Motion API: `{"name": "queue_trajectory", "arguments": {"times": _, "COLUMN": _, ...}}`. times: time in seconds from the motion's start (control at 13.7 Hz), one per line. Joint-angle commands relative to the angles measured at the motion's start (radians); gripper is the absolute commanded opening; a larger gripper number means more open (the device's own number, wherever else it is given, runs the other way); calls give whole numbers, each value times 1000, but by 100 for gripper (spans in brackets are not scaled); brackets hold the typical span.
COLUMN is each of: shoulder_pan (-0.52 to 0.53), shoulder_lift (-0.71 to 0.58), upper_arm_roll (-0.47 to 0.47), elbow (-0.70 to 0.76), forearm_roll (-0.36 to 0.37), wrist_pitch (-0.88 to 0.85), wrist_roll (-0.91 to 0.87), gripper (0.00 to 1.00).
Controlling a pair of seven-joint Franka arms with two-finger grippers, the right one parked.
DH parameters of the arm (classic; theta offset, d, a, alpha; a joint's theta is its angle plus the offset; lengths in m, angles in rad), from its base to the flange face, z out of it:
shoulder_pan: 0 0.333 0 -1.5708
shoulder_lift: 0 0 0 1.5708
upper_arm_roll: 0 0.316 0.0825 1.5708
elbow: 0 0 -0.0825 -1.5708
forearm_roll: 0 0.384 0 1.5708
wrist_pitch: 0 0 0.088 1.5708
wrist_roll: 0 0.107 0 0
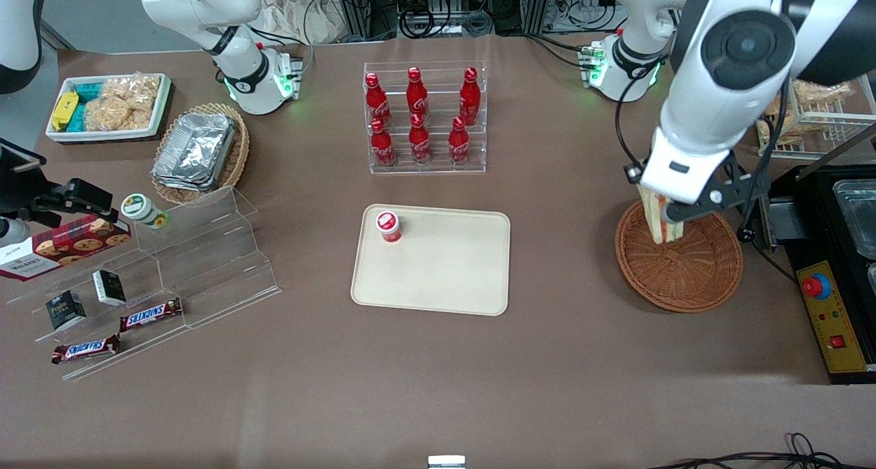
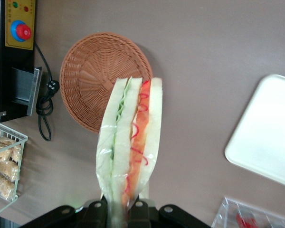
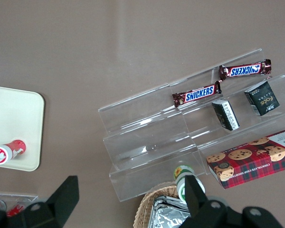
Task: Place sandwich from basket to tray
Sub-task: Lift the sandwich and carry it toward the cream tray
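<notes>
My left gripper point(image 1: 662, 212) is shut on the sandwich point(image 1: 660, 221), a wedge of white bread with red and pale green filling in clear wrap. It hangs above the reddish-brown wicker basket point(image 1: 684, 277), lifted clear of it. In the left wrist view the sandwich point(image 2: 130, 142) sticks out from the gripper point(image 2: 121, 209), with the empty basket point(image 2: 92, 78) below. The cream-beige tray point(image 1: 445, 270) lies mid-table, toward the parked arm from the basket; its corner shows in the wrist view point(image 2: 266, 137).
A small red-capped cup point(image 1: 388, 226) stands on the tray's corner. A clear rack of red cola bottles point(image 1: 424, 116) stands farther from the camera than the tray. A black control box with a red button point(image 1: 825, 305) lies beside the basket. A wire rack of snacks point(image 1: 818, 116) is near it.
</notes>
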Motion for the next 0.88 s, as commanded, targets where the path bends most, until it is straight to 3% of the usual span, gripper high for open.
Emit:
{"name": "queue_trajectory", "arguments": {"times": 0.0, "shoulder_pan": -2, "shoulder_lift": 25, "upper_arm_roll": -74, "elbow": 130, "forearm_roll": -49, "wrist_pitch": -110, "wrist_roll": -61, "gripper": 0}}
{"name": "queue_trajectory", "arguments": {"times": 0.36, "shoulder_pan": -17, "shoulder_lift": 85, "upper_arm_roll": -280, "elbow": 154, "forearm_roll": -47, "wrist_pitch": -61, "wrist_roll": -328, "gripper": 0}}
{"name": "queue_trajectory", "arguments": {"times": 0.66, "shoulder_pan": -81, "shoulder_lift": 237, "upper_arm_roll": -289, "elbow": 125, "forearm_roll": -25, "wrist_pitch": 120, "wrist_roll": -444, "gripper": 0}}
{"name": "queue_trajectory", "arguments": {"times": 0.8, "shoulder_pan": -101, "shoulder_lift": 324, "upper_arm_roll": -288, "elbow": 103, "forearm_roll": 26, "wrist_pitch": 222, "wrist_roll": -475, "gripper": 0}}
